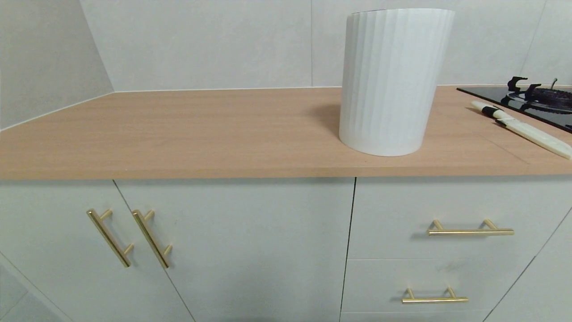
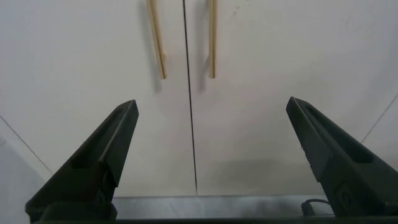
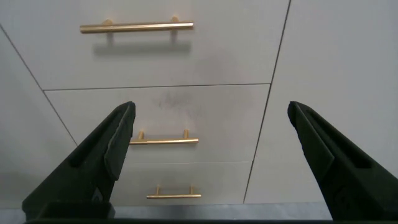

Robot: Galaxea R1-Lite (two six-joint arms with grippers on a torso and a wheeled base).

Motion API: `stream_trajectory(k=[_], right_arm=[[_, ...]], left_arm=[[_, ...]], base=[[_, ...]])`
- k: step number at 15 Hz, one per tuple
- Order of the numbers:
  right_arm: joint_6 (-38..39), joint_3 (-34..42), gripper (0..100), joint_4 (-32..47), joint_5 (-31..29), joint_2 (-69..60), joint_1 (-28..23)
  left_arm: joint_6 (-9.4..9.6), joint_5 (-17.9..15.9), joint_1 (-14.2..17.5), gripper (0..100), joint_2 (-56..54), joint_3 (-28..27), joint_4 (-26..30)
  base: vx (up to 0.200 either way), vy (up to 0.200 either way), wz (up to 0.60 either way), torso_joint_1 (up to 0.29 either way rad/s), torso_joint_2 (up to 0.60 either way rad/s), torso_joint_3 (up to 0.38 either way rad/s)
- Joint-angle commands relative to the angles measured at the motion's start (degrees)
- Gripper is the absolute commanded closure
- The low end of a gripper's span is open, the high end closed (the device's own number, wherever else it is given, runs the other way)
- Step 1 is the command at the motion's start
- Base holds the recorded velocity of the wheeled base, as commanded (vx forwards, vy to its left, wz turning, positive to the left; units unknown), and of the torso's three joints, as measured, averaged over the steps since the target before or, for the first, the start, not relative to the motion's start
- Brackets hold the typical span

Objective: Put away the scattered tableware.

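A tall white ribbed container stands on the wooden countertop at the right of middle. A cream-handled knife lies flat on the counter to its right, beside the stove. My left gripper is open, low down, facing the two white cabinet doors with gold handles. My right gripper is open too, facing the drawer fronts with their gold handles. Nothing sits between either pair of fingers.
A black glass stove with a burner grate occupies the counter's far right. Tiled walls close the back and left. Below the counter are two doors with gold handles and stacked drawers.
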Motion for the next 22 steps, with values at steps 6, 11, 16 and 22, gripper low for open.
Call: stream_trajectory(k=[6, 11, 16, 22], right_arm=[[-0.02, 0.0, 0, -0.01, 0.0, 0.1, 0.0], [-0.02, 0.0, 0, -0.01, 0.0, 0.1, 0.0], [-0.02, 0.0, 0, -0.01, 0.0, 0.1, 0.0], [-0.02, 0.0, 0, -0.01, 0.0, 0.1, 0.0]], left_arm=[[0.0, 0.0, 0.01, 0, 0.02, 0.01, 0.04], [0.0, 0.0, 0.01, 0, 0.02, 0.01, 0.04], [0.0, 0.0, 0.01, 0, 0.02, 0.01, 0.04], [0.0, 0.0, 0.01, 0, 0.02, 0.01, 0.04]], base=[[0.0, 0.0, -0.3, 0.0, 0.0, 0.003], [0.0, 0.0, 0.0, 0.0, 0.0, 0.0], [0.0, 0.0, 0.0, 0.0, 0.0, 0.0], [0.0, -0.2, 0.0, 0.002, 0.0, 0.0]])
